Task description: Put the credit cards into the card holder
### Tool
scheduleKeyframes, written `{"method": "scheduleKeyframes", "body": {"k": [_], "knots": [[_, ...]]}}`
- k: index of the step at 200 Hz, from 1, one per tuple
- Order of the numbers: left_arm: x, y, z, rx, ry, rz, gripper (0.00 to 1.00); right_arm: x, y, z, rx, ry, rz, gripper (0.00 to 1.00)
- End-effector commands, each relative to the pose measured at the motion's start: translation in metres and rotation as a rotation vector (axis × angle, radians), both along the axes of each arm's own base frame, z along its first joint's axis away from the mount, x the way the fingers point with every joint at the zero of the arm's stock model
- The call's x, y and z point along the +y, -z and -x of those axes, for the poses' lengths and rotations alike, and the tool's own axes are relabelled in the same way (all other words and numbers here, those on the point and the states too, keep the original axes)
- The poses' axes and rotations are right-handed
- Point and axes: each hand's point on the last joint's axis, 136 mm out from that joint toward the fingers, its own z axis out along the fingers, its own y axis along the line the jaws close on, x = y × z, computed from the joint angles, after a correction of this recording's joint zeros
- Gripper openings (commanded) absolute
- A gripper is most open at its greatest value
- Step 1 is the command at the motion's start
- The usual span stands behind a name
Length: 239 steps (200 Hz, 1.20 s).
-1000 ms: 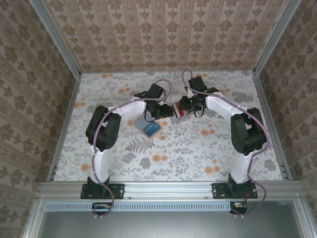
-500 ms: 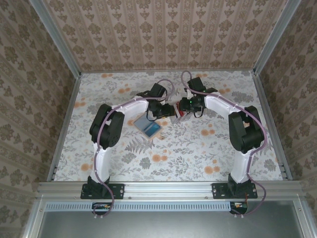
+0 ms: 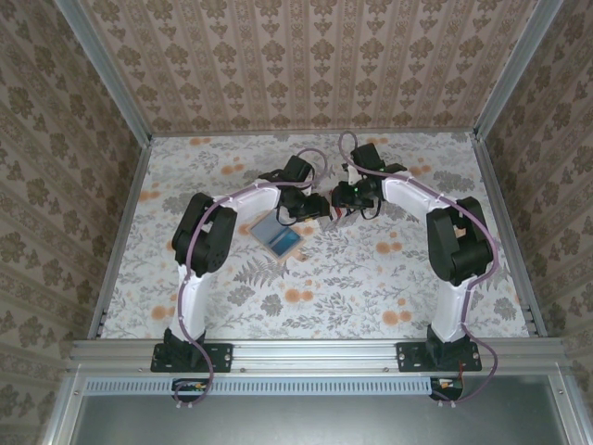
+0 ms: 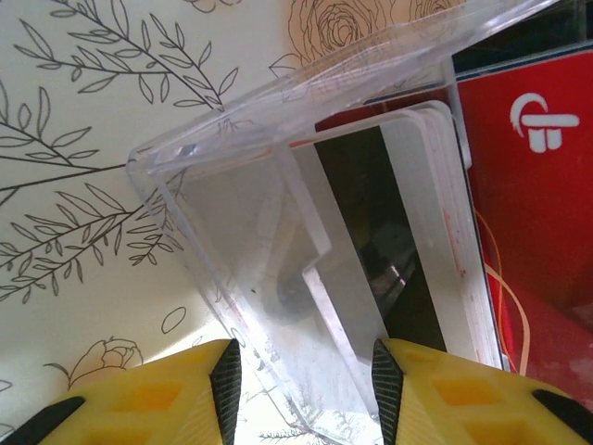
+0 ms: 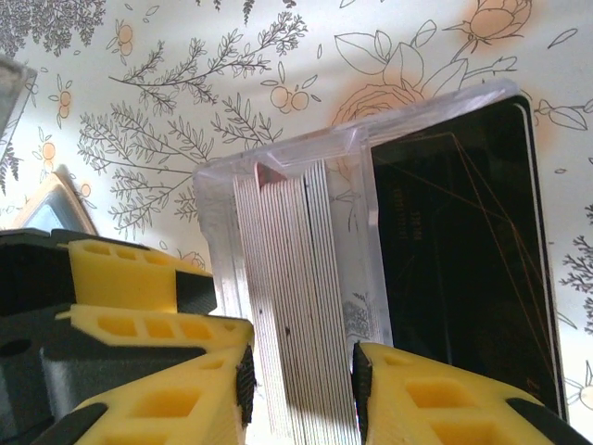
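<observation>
The credit cards (image 5: 306,306) are a thick stack seen edge-on, sitting in a clear plastic case (image 4: 278,269). A black card (image 5: 463,269) lies on the stack's right face, and a red card (image 4: 533,167) shows behind the case. My right gripper (image 5: 301,380) is part open around the stack's edges. My left gripper (image 4: 301,380) is shut on the clear case from the other side. Both grippers, left (image 3: 313,206) and right (image 3: 341,199), meet above mid-table around the cards (image 3: 337,213). The card holder (image 3: 278,236) lies open on the table, tan rim, grey-blue inside, just left of the grippers.
A corner of the card holder (image 5: 51,199) shows beside my right fingers. The floral tablecloth (image 3: 371,278) spreads around. Patterned walls with metal rails (image 3: 500,213) bound the table on three sides.
The left arm's elbow has swung slightly right, and both grippers have sunk a little. Both jaw openings are unchanged.
</observation>
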Motion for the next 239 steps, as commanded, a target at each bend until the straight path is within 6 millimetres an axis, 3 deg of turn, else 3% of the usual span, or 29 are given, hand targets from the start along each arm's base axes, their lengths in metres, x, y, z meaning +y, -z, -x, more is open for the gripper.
{"method": "scheduleKeyframes", "body": {"k": [1,40,124,173,239], "knots": [[-0.003,0.007,0.005,0.023,0.013,-0.013,0.44,0.011,0.007,-0.003,0.023,-0.028,-0.022,0.37],[-0.003,0.006,0.006,0.021,0.012,-0.013,0.44,0.013,0.013,-0.004,0.036,-0.033,-0.010,0.37],[-0.003,0.003,0.004,0.019,0.011,-0.011,0.44,0.009,-0.027,-0.003,-0.045,-0.028,-0.018,0.36],[-0.004,0.005,0.005,0.022,0.013,-0.013,0.44,0.007,-0.028,-0.003,-0.045,-0.029,-0.011,0.36],[-0.005,0.004,0.004,0.021,0.017,-0.015,0.44,-0.002,-0.027,-0.005,-0.044,-0.015,0.012,0.17]]}}
